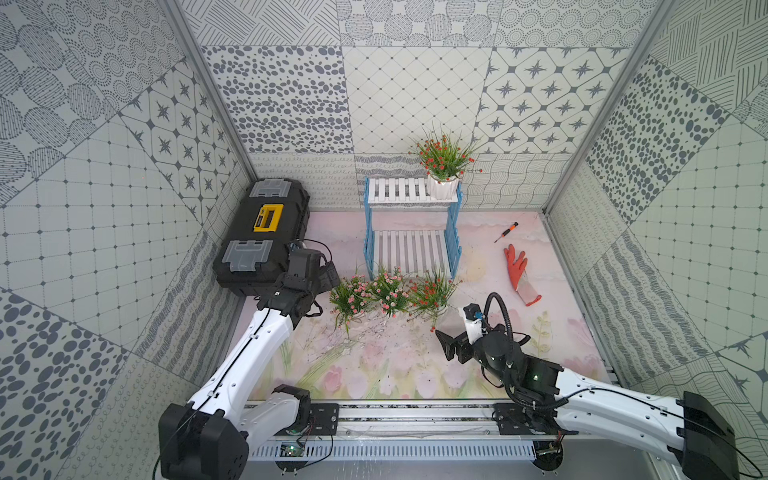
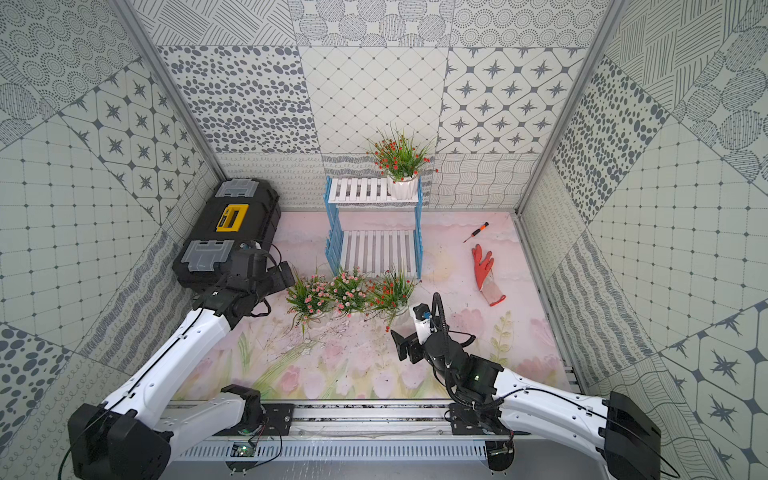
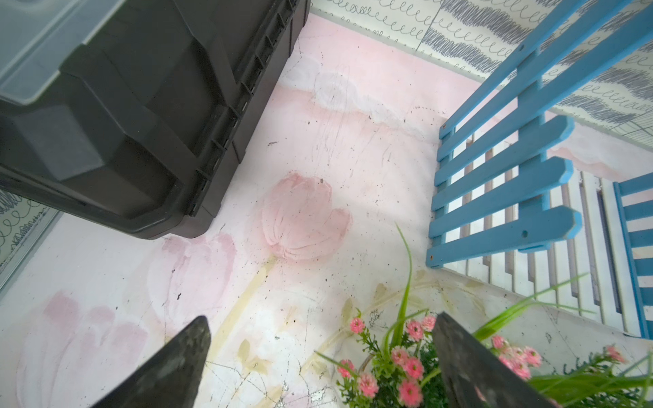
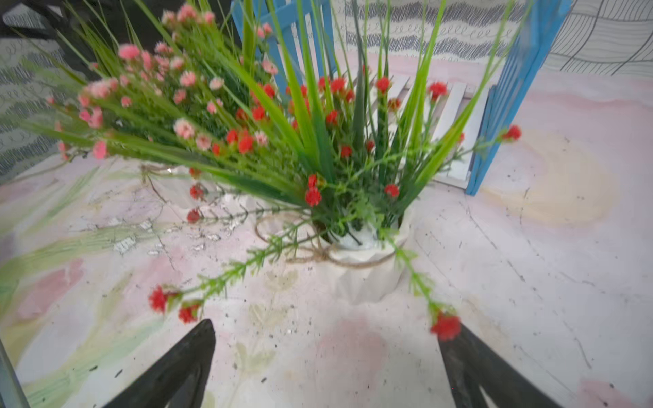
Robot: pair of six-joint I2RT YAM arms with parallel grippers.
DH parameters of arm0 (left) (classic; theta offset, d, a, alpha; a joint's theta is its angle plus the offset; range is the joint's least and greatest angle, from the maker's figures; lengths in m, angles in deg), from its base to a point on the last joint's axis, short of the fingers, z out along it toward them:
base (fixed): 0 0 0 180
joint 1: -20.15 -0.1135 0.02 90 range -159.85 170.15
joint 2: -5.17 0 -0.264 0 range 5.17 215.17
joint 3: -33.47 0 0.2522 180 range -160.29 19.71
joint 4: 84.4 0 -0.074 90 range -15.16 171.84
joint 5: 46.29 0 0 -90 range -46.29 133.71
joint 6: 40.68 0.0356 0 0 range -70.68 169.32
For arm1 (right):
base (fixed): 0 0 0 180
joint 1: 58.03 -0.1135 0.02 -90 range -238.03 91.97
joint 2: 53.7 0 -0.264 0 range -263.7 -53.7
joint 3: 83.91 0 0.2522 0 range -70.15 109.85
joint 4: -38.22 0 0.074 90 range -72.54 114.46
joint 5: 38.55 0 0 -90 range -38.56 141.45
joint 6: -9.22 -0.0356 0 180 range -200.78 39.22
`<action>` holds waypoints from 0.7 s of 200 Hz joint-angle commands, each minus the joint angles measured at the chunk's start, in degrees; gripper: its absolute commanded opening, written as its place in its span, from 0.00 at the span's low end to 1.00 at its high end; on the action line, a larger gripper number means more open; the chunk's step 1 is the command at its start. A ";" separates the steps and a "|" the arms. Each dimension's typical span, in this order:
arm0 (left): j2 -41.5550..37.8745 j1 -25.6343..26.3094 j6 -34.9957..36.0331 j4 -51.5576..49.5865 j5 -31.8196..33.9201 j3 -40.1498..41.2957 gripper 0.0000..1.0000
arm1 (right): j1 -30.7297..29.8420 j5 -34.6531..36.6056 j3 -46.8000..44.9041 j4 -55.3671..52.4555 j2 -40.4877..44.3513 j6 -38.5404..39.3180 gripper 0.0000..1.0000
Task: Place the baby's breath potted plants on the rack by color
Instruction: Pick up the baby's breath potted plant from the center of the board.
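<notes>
Black fingers of your right tool point(image 1: 446, 344) stand spread with nothing between them, low over the flowered surface point(image 1: 374, 365); the near red plant point(image 1: 430, 293) sits at its 11 o'clock, apart from it and upright in its white pot; the right wrist view shows it straight ahead of the parted jaws, somewhat blurred. Three plants form a row in front of the rack point(image 1: 411, 249); at 9 o'clock of the near red plant comes the middle pink plant point(image 1: 389, 291), their leaves mingling; the outer pink plant point(image 1: 351, 298) follows at 9 o'clock again. Your left tool point(image 1: 332, 276) hovers at 10 o'clock of the outer pink plant, released and empty; in the left wrist view pink blooms crowd one finger, and you cannot tell whether they touch. Behind it lies the black and yellow toolbox point(image 1: 266, 232). At 3 o'clock of the rack lie an orange glove point(image 1: 519, 274) and, farther off, a screwdriver point(image 1: 506, 232). Farthest of all, the far red plant point(image 1: 442, 162) stands upright at the 3 o'clock end of the rack's top shelf, the only plant on the rack.
</notes>
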 commanded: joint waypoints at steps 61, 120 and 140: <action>1.37 -0.05 -0.13 0.29 1.01 -0.96 0.98 | -1.21 2.52 -3.18 27.18 -25.21 2.62 0.98; 0.80 -0.06 0.34 -0.42 2.27 -0.96 0.98 | -1.27 6.14 -2.57 40.85 -35.74 7.20 0.98; 1.15 -0.09 0.13 -0.37 1.83 -1.20 0.98 | -1.00 6.81 -2.19 42.76 -36.36 9.10 0.98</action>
